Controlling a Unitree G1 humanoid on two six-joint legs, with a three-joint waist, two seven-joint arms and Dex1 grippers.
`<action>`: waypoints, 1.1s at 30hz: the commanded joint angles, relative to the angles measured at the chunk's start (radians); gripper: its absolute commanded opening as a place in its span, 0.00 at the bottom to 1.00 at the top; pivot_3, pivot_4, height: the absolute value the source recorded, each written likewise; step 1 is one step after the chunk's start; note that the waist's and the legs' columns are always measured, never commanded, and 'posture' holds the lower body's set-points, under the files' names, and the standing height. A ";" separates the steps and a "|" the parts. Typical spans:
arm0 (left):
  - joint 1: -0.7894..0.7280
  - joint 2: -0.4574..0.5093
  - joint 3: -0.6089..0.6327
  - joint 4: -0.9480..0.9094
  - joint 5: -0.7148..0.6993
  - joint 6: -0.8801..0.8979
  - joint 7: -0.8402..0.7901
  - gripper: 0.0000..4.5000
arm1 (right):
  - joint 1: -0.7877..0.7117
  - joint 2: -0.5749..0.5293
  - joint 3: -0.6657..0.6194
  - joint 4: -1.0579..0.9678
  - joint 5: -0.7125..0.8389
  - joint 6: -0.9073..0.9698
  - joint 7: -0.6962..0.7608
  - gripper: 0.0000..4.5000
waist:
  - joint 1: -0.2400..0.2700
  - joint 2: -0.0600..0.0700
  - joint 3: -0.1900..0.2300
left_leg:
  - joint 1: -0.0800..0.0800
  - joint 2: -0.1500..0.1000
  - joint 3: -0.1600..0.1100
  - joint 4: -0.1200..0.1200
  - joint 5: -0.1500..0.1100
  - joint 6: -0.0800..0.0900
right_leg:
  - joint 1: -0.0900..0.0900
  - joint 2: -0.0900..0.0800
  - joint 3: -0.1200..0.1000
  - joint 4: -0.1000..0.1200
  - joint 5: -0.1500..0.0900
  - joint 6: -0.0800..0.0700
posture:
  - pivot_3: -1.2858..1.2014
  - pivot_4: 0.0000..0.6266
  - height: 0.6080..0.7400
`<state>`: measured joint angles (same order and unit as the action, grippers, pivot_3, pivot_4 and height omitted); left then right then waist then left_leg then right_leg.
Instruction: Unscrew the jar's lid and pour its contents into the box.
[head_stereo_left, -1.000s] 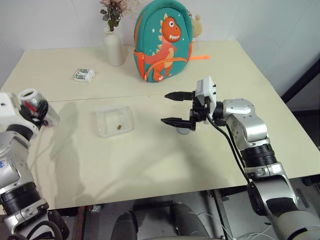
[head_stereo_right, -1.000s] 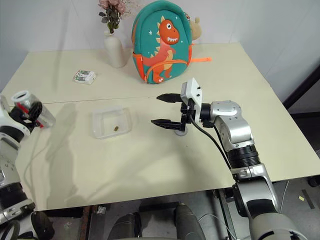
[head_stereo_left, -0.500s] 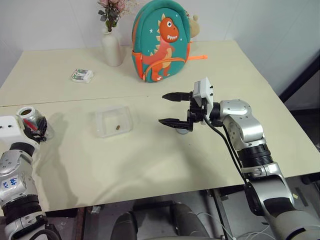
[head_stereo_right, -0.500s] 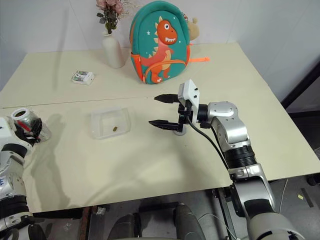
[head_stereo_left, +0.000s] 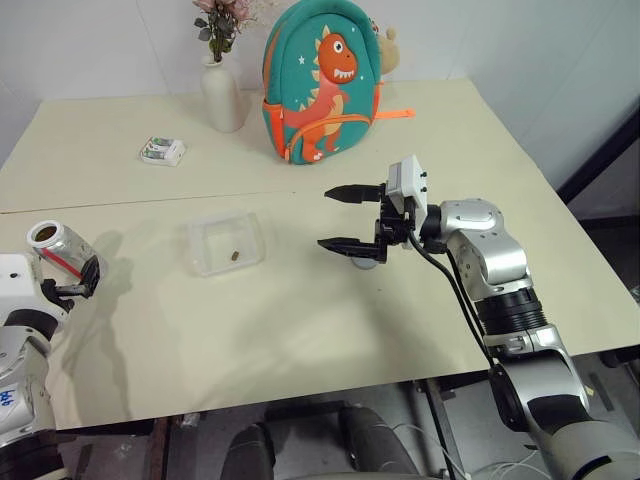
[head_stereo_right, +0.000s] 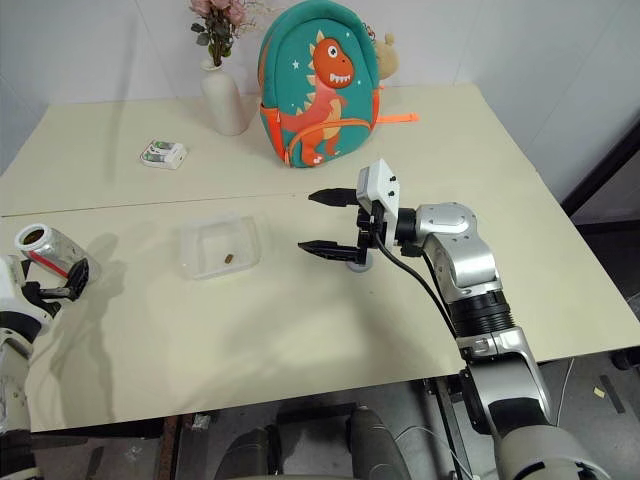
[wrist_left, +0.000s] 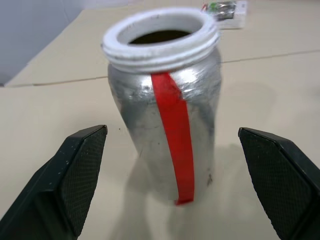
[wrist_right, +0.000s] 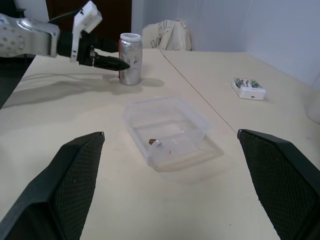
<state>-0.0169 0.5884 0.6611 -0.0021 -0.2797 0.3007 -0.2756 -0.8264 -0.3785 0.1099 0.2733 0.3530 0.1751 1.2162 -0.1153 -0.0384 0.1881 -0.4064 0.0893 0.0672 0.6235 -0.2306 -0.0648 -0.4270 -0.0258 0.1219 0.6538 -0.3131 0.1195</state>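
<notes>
Jar stands upright, lidless, at the worktop's far left between the released left hand's fingers; box holds what looks like the nugget. Right hand hovers, also released.

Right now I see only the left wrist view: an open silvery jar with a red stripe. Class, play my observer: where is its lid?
Observer: The round grey lid lies on the cream table, just beneath the right gripper.
Operator: Is that gripper holding anything?
Observer: No, its black fingers are open and empty.
Operator: Where is the box?
Observer: The shallow clear plastic box sits between the jar and that gripper, with a tiny brown piece inside.
</notes>
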 joint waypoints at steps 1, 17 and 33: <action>0.110 0.002 0.067 -0.157 -0.033 0.042 -0.016 1.00 | 0.004 -0.010 -0.012 -0.041 0.009 -0.008 0.005 1.00 | -0.004 0.000 0.000 | 0.000 0.000 0.000 -0.001 0.000 0.000 | 0.000 0.000 0.000 -0.001 0.000 0.000 | 0.52 0.24 1.00; 0.132 0.245 -0.112 -0.411 -0.159 -0.128 -0.518 1.00 | 0.077 -0.133 -0.046 -0.098 0.029 -0.077 0.096 1.00 | 0.008 0.000 0.001 | 0.000 0.000 0.000 -0.009 -0.001 -0.001 | 0.001 -0.002 -0.003 -0.011 -0.010 -0.018 | 0.52 0.24 1.00; -0.018 0.257 -0.246 -0.282 -0.188 -0.172 -0.707 1.00 | 0.198 -0.251 -0.122 -0.210 0.057 -0.007 0.036 1.00 | -0.008 0.001 0.002 | 0.000 0.004 0.001 -0.009 -0.002 -0.001 | -0.001 0.002 -0.002 -0.008 -0.004 -0.004 | 0.52 0.24 1.00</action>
